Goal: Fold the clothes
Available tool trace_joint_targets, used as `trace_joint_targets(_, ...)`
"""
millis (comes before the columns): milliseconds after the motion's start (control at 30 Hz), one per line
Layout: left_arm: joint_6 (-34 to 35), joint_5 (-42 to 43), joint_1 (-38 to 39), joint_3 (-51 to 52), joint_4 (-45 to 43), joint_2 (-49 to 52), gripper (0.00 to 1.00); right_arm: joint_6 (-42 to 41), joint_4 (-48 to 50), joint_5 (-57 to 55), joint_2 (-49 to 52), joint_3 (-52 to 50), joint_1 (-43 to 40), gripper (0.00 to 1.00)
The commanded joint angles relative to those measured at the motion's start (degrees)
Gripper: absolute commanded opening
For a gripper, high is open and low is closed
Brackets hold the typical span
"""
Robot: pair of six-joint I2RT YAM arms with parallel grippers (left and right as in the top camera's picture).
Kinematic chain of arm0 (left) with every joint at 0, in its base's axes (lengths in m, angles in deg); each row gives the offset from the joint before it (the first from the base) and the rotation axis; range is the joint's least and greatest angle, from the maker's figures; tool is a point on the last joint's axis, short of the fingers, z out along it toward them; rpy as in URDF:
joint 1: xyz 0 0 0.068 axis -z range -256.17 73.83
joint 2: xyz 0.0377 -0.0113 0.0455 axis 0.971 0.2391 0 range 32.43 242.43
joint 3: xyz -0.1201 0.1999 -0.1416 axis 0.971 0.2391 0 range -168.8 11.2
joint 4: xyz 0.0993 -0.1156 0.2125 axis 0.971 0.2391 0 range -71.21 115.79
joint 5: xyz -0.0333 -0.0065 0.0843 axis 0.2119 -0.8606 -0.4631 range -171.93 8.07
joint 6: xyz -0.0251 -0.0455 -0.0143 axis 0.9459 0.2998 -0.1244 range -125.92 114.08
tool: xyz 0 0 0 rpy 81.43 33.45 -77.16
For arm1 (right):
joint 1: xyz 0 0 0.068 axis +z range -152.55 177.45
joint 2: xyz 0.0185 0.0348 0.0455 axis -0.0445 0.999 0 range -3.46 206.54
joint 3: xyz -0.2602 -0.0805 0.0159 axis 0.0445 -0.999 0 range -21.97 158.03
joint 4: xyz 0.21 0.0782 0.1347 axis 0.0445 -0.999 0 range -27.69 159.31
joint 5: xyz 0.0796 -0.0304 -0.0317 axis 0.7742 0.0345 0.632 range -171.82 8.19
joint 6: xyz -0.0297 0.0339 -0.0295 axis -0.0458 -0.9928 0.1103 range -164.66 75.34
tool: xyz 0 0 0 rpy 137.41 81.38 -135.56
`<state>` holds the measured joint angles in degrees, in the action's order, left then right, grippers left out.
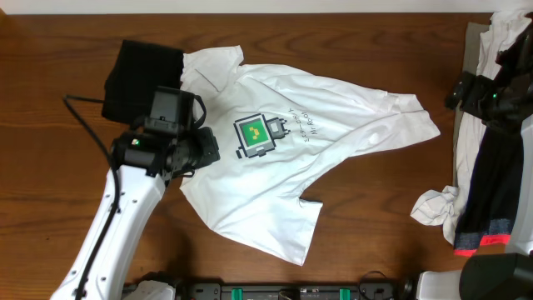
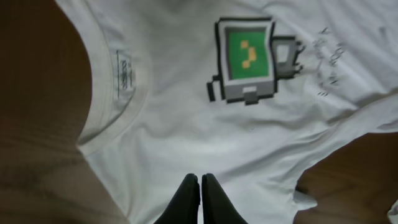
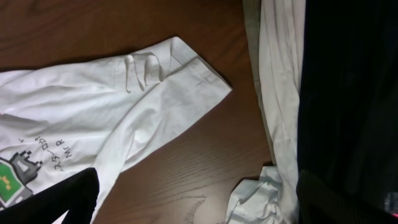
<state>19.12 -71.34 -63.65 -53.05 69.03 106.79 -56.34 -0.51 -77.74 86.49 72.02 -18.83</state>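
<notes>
The white T-shirt [image 1: 333, 125] lies spread on the wooden table, chest print [image 1: 258, 136] facing up. My left gripper [image 1: 210, 150] is at the shirt's collar end. In the left wrist view its fingers [image 2: 200, 182] are shut tip to tip well above the white fabric [image 2: 174, 124], below the collar [image 2: 115, 93] and the print [image 2: 245, 59]. I see no cloth pinched between them. My right gripper [image 1: 458, 90] hangs at the far right, jaws wide open [image 3: 205, 208] over bare wood between the shirt's sleeve [image 3: 180, 68] and the heap of clothes [image 3: 280, 93].
A folded black garment [image 1: 141, 75] lies at the back left, touching the shirt's sleeve. Along the right edge sits a pile: white cloth [image 1: 508, 33], a black garment with a red band [image 1: 487, 200] and a crumpled white piece [image 1: 433, 208].
</notes>
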Motion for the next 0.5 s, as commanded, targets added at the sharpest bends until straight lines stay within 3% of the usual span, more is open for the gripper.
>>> trace_joint_targets(0,-0.11,0.33,-0.24,-0.39,-0.66,-0.33,0.15,-0.28,0.13,0.7,0.39,-0.09,-0.26,0.99)
trace_joint_targets(67,-0.13,0.33,-0.24,-0.39,-0.66,-0.26,0.16,-0.28,1.22,0.68,0.39,-0.09,-0.26,0.99)
trace_joint_targets(133,-0.11,0.33,-0.24,-0.39,-0.63,-0.28,0.32,-0.26,3.21,0.7,0.39,-0.09,-0.26,0.99)
trace_joint_targets(200,-0.11,0.33,-0.24,-0.39,-0.63,-0.28,0.72,-0.2,3.56,1.97,0.26,0.13,-0.26,0.99)
trace_joint_targets(267,-0.11,0.33,-0.24,-0.39,-0.63,-0.26,0.98,3.34,4.81,10.1,0.17,0.11,-0.2,0.99)
trace_joint_targets(367,-0.11,0.33,-0.24,-0.39,-0.63,-0.28,0.98,8.72,9.88,21.18,0.72,0.04,0.76,0.93)
trace_joint_targets(467,-0.11,0.35,-0.24,-0.39,-0.63,-0.26,0.98,8.74,15.67,21.14,2.16,0.04,2.1,0.82)
